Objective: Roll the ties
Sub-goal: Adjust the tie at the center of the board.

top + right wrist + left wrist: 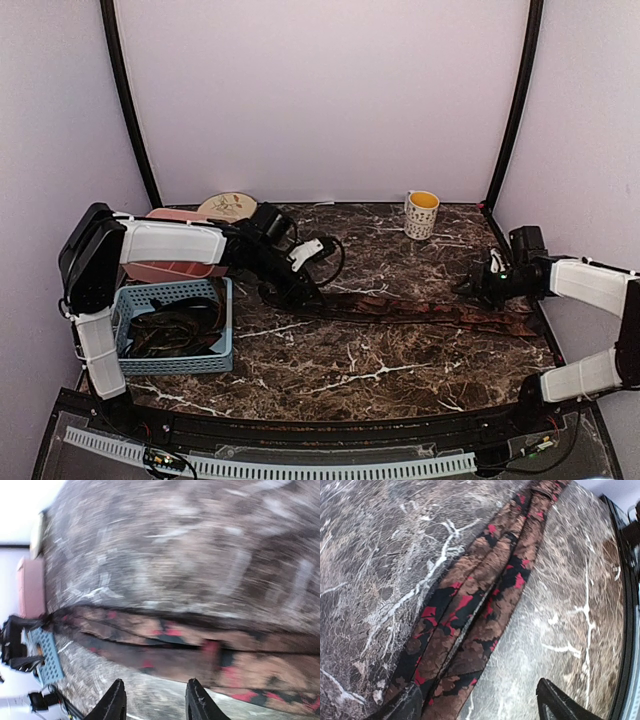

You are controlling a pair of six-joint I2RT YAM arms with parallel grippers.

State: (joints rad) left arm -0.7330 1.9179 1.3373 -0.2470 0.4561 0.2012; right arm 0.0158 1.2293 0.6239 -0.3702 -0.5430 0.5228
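One reddish-brown patterned tie lay flat and unrolled on the dark marble tabletop, stretched from the middle towards the right edge, its length doubled so that two strips ran side by side. The left end effector sat low at the tie's left end with its fingers wide apart. In the left wrist view one fingertip overlapped the edge of the fabric and the other stood clear on bare marble. The right end effector hovered near the tie's right part, just on its far side. The right wrist view was blurred, but its fingers stood apart with only tabletop between them and nothing held. At the near left a blue basket held a loose heap of dark ties. A white mug stood at the far edge, and a plate lay at the far left.
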